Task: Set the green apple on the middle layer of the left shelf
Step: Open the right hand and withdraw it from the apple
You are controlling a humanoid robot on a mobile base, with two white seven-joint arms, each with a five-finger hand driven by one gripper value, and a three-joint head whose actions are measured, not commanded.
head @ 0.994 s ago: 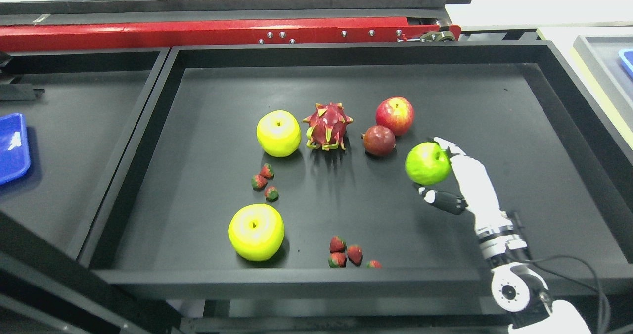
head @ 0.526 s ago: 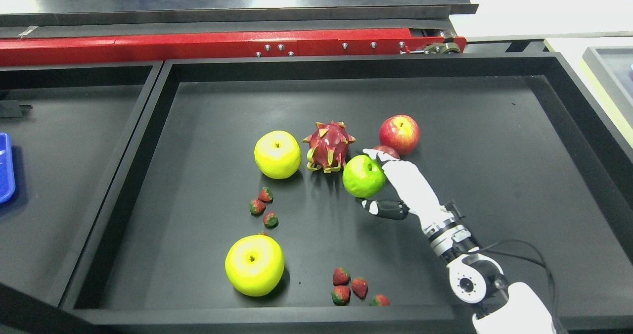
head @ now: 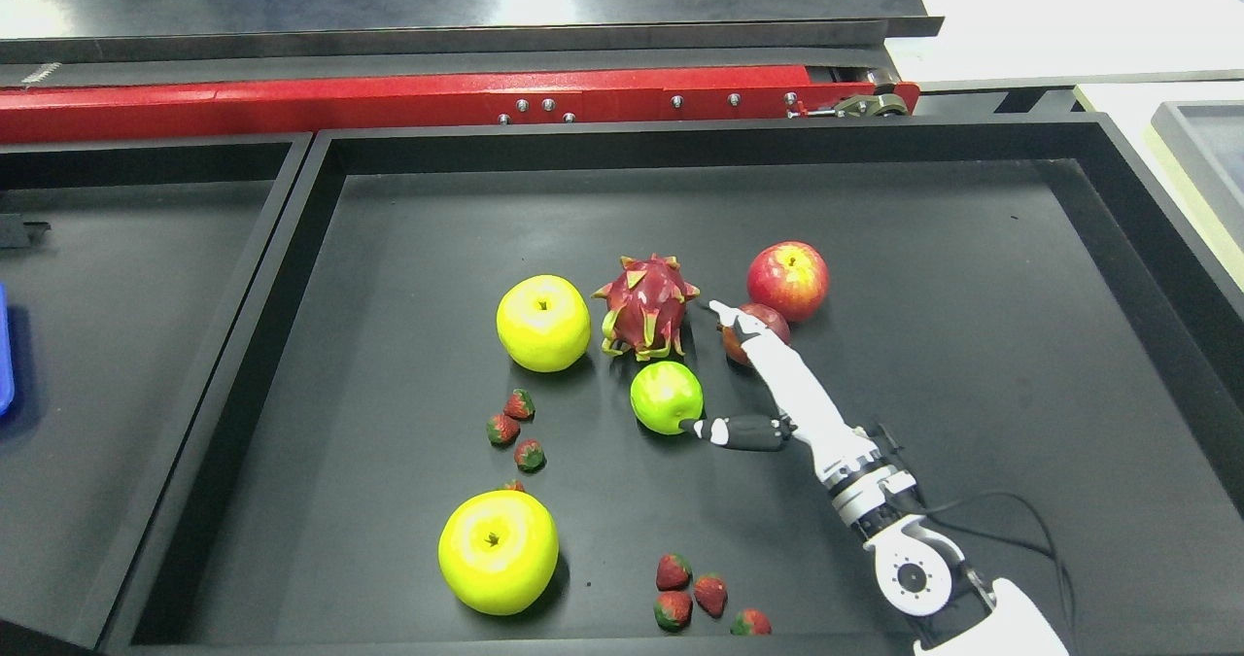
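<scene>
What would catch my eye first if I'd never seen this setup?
Probably the white right hand reaching into the big black tray, fingers spread, its thumb tip right beside a small green apple lying on the tray floor. Just behind sits a spiky pink dragon fruit, with a red apple to its right. Two large yellow apples glow on the tray's left half.

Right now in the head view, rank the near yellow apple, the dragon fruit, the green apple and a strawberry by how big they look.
1. Near yellow apple, though it sits closest to the camera.
2. Dragon fruit.
3. Green apple.
4. Strawberry, clearly smallest.
</scene>
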